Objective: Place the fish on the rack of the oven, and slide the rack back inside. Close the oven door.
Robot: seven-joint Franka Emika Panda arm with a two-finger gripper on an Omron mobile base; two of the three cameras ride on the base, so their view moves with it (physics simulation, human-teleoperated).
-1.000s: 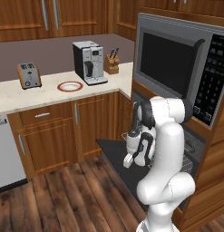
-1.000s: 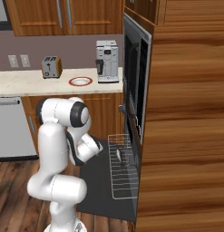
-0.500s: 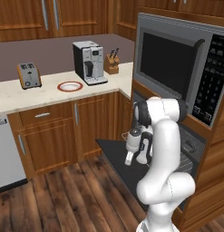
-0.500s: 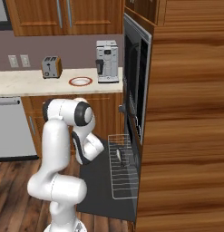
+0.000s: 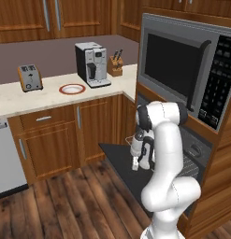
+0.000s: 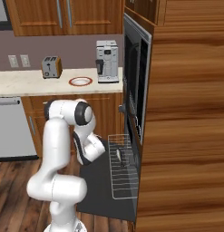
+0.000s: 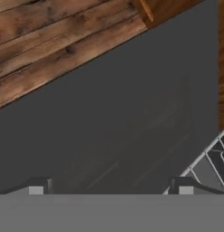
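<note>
1. Hovering over the lowered oven door [image 7: 109, 113], end effector [image 7: 109, 192] spread wide, holding nothing.
2. Fish [image 6: 118, 155] lies on pulled-out rack [image 6: 124, 181], at the arm's 3 o'clock.

The arm's white links hid most of the rack [image 5: 194, 164] in the left base view, and the fish [image 6: 118, 155] was too small there to pick out. In the right base view the oven [image 6: 133, 118] interior was hidden behind the wood side panel [image 6: 186, 136]. The hand view cut the rack off at the frame's lower right corner. The oven door [image 7: 131, 104] handle could not be made out.
</note>
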